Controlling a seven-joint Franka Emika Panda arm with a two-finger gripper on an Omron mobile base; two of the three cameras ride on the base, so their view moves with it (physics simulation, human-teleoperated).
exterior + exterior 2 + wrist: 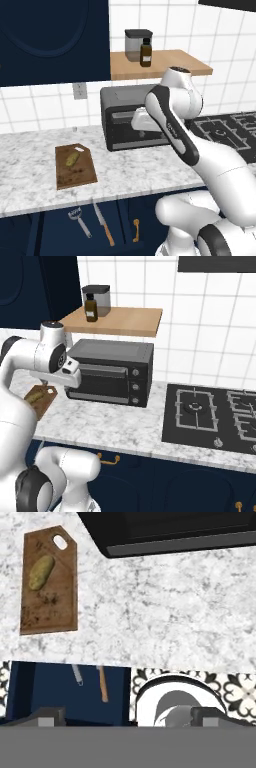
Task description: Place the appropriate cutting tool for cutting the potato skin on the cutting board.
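The dark brown cutting board (pixel 76 170) lies on the marble counter at the left, with the small yellowish-green potato (pixel 72 159) on its far half. Below the counter's front edge, against dark blue, lie the silver peeler (pixel 78 220) and, to its right, the longer knife (pixel 103 225) with an orange-brown handle. In the hand view the board (pixel 55 607) and potato (pixel 41 572) are at the upper left, and the peeler's handle (pixel 77 675) and the knife's handle (pixel 102 684) are low down. My gripper (pixel 129 716) hangs open and empty over the counter in front of the oven, right of the board.
A black toaster oven (pixel 127 117) stands on the counter behind the hand. A wooden shelf (pixel 120 321) above it carries a grey canister and a brown bottle. The black stove top (pixel 210 411) is at the right. Bare marble (pixel 135 167) stretches between board and stove.
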